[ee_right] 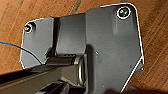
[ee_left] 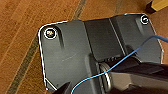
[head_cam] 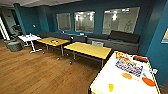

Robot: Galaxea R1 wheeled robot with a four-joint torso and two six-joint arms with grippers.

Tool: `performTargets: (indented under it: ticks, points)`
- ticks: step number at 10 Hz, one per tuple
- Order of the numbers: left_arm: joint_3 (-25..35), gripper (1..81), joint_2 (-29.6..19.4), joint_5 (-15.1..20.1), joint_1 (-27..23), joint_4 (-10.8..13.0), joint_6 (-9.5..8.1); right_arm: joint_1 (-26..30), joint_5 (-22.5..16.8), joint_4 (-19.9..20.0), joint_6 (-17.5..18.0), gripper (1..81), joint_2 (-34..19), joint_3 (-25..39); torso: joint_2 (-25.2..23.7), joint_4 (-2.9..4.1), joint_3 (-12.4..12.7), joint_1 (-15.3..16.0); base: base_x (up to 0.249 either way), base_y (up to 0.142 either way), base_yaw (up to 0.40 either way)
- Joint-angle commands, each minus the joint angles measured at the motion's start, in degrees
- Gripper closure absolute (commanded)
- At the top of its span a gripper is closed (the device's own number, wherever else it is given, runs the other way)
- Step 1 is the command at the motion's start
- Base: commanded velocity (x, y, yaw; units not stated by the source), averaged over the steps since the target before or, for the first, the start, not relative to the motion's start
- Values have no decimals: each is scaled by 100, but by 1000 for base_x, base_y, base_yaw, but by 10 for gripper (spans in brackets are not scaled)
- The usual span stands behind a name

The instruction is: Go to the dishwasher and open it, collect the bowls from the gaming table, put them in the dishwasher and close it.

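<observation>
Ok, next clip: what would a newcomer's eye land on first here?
Probably the white-topped gaming table at the lower right of the head view, with orange bowls and a small yellow item bright against its top, plus a colourful printed sheet. Next, the two yellow-topped tables in mid-room on the wooden floor, in front of a long dark sofa along the teal wall.

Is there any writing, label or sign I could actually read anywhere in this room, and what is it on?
None can be read.
Colourful printed sheet on the gaming table: lettering too blurred to read.
Orange and red print at that table's far end: too blurred.
Picture on the blue wall at the right: no legible words.
</observation>
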Motion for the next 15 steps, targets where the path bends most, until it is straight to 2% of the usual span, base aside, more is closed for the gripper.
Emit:
performTargets:
  ticks: [1,5,15]
  points:
    - [-11,10,10,283,-281,34,19,290,-321,34,-14,10,2,9,0,0,0,0,0,0,0]
    - [-11,10,2,301,-281,34,28,299,-321,43,-14,10,-7,1,0,0,0,0,0,0,-178]
    - [-11,10,-16,301,-298,25,19,325,-321,34,-14,10,2,9,0,0,0,-2,0,0,-274]
